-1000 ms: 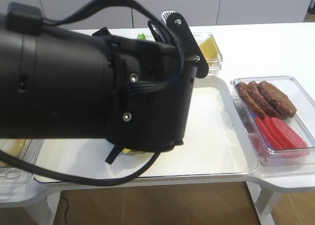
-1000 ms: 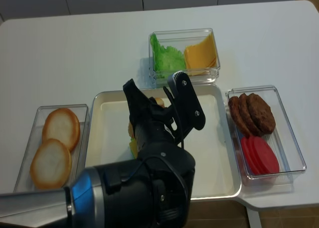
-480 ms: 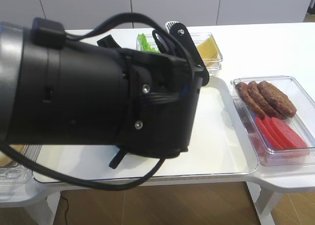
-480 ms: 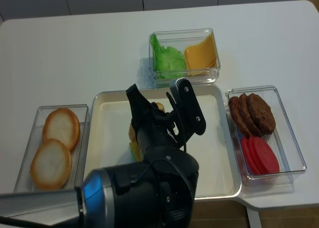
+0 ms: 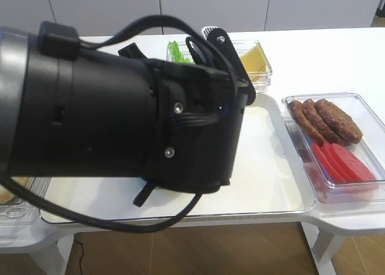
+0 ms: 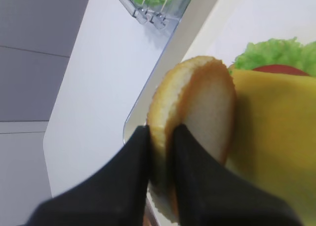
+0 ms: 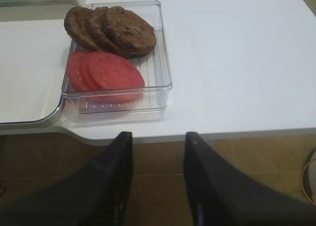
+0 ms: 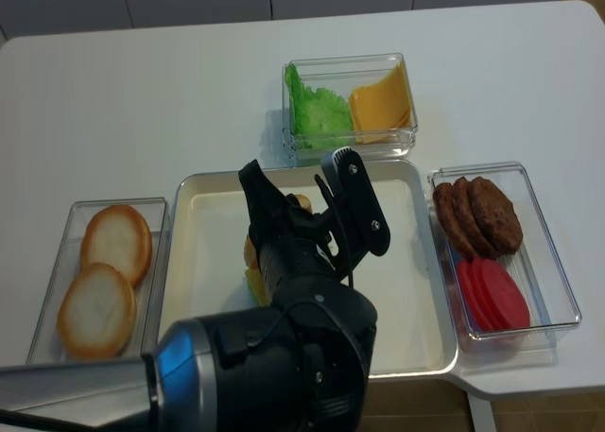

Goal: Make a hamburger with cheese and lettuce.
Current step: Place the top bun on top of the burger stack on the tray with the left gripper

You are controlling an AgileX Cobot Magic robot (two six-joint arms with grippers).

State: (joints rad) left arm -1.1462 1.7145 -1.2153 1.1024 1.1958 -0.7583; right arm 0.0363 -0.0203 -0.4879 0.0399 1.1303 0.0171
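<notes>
In the left wrist view my left gripper (image 6: 160, 137) is shut on a pale bun half (image 6: 197, 107) and holds it on edge beside the hamburger. The hamburger shows as a yellow cheese square (image 6: 276, 137) over a dark reddish layer, with frilly green lettuce (image 6: 271, 53) at its far rim. In both high views the left arm (image 8: 284, 356) covers the stack; only a yellow sliver (image 8: 252, 283) shows. My right gripper (image 7: 158, 142) is open and empty, past the table's front edge over the floor.
The white tray (image 8: 406, 290) sits mid-table. Left of it is a container with two bun halves (image 8: 104, 276). Behind it is a container of loose lettuce and cheese slices (image 8: 350, 106). To the right is a container with brown patties (image 7: 111, 30) and tomato slices (image 7: 106, 75).
The left arm shifted slightly down and to the right in the picture between one second and half a second ago, still holding the bun half. Since then nothing has visibly moved.
</notes>
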